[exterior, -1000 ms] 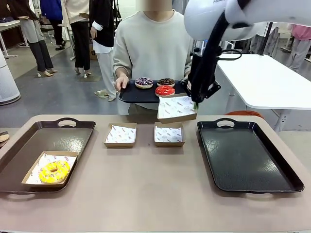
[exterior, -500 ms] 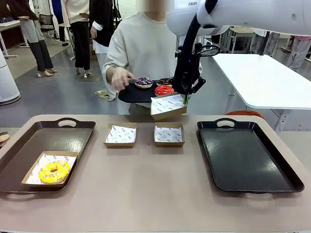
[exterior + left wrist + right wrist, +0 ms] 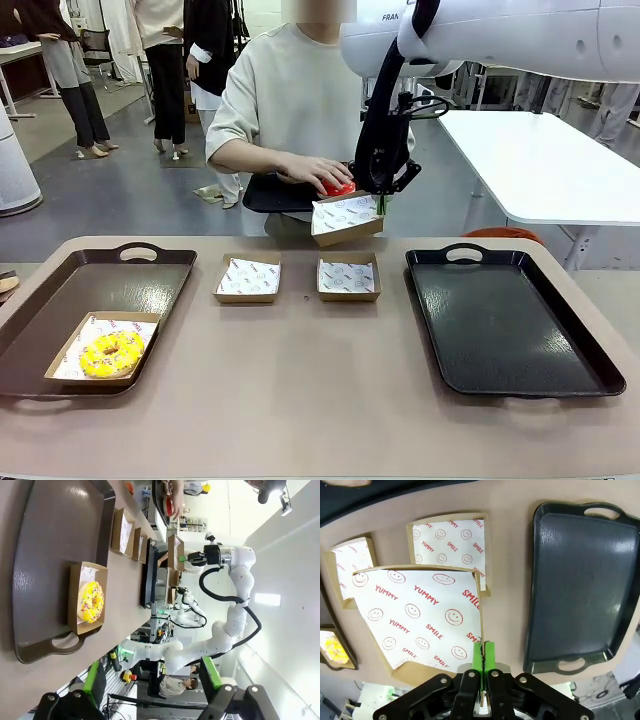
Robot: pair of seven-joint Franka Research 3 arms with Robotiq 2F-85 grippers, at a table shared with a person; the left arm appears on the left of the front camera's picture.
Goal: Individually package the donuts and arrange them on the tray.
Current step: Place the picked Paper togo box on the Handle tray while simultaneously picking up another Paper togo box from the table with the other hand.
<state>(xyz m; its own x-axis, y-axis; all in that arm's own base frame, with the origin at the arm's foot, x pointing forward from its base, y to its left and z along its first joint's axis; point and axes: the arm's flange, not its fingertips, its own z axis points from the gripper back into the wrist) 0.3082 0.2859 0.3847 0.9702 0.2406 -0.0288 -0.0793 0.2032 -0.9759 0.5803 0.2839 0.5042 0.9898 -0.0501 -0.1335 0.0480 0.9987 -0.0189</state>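
two donuts show. your right gripper (image 3: 381, 206) has its fingers pinched on the right edge of a paper-lined box (image 3: 345, 218), held up at the far side. the red donut (image 3: 340, 188) sits just beyond the box, left of those fingers, under the person's hand (image 3: 312, 172). the yellow donut (image 3: 111, 353) lies boxed on the left tray (image 3: 160, 270). your left gripper (image 3: 151, 680) hangs with fingers spread, holding nothing.

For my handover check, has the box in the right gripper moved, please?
Yes. The box in the right gripper shifted slightly left, away from the black tray.
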